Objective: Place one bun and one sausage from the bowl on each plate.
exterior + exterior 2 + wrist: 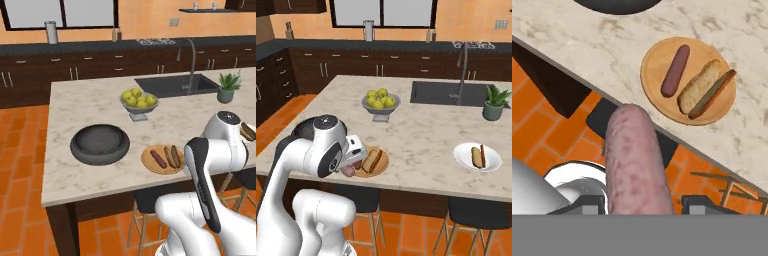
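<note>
Counter [421, 135] | right base: white plate [477, 157] with bun only | hand [637, 205] clasps pink sausage [634, 160]

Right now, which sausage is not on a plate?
The pinkish sausage, held in the gripper; the darker one lies on the wooden plate.

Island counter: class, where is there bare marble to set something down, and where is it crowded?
Bare marble lies between the wooden plate and white plate, and behind the dark bowl toward the fruit bowl. Crowded: the wooden plate, carrying a sausage and bun.
</note>
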Robot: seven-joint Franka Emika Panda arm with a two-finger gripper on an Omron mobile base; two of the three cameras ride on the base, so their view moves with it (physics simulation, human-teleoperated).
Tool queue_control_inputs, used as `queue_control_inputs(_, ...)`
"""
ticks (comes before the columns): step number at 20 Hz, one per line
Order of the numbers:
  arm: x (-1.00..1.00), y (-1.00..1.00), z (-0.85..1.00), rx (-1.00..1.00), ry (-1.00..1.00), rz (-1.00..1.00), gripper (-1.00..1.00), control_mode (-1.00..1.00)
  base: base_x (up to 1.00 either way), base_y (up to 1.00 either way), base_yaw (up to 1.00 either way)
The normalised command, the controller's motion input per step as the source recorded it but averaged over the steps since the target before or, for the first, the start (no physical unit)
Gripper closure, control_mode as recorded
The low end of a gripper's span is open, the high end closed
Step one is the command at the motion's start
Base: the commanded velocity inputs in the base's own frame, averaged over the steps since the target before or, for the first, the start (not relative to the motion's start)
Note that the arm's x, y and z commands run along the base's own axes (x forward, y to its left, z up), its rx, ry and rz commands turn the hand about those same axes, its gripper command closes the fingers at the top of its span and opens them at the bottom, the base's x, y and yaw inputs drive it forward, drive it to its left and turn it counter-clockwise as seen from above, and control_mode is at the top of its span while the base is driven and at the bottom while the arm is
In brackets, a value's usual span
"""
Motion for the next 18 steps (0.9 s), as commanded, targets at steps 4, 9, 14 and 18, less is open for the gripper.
queue_control_inputs(4,0.0,0.0,0.0,0.0,0.0,0.0,1.0,1.0,0.31,-1.0,0.0)
queue_control_inputs(9,0.0,0.0,0.0,0.0,0.0,0.0,1.0,1.0,0.55,-0.94,0.0)
queue_control_inputs(14,0.0,0.0,0.0,0.0,0.0,0.0,1.0,1.0,0.34,-1.0,-0.02)
queue_control_inputs(18,0.0,0.0,0.0,0.0,0.0,0.0,1.0,1.0,-0.09,-1.0,-0.21)
